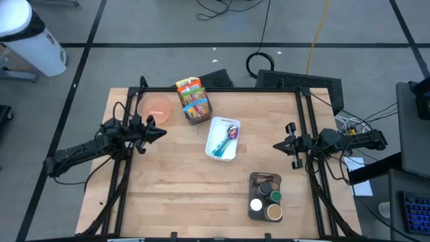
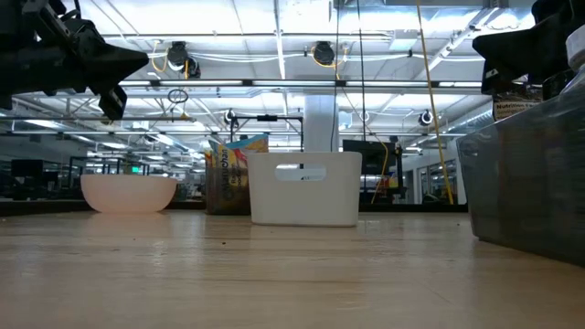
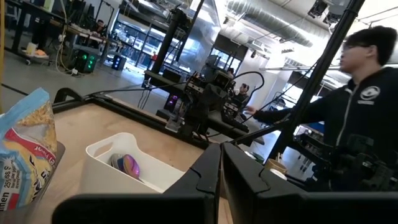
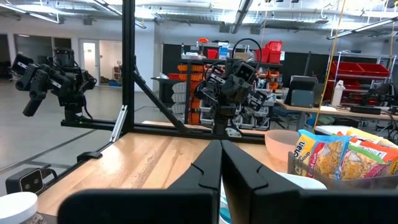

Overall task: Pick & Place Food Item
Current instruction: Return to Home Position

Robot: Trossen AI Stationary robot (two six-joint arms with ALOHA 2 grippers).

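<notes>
At the left edge of the tabletop [image 1: 175, 181] we see the left gripper [image 1: 164, 132] held above the wood, pointing right, its jaws closed flat against each other with nothing between them. Just beyond it, toward the far side, sits a pink bowl [image 1: 156, 106]. Right of the bowl stands the far black bin [image 1: 195, 119], filled with upright noodle packs [image 1: 191, 94]. Near the middle lies a white bin [image 1: 209, 138] holding a purple item and something blue. Farther right, at the near edge, the near black bin [image 1: 250, 195] holds several seasoning bottles, among them the gold seasoning bottle [image 1: 274, 212] in its near right corner, beside a white-capped one. At the right edge the right gripper [image 1: 275, 145] hangs above the tabletop, pointing left, its jaws also shut on nothing.
</notes>
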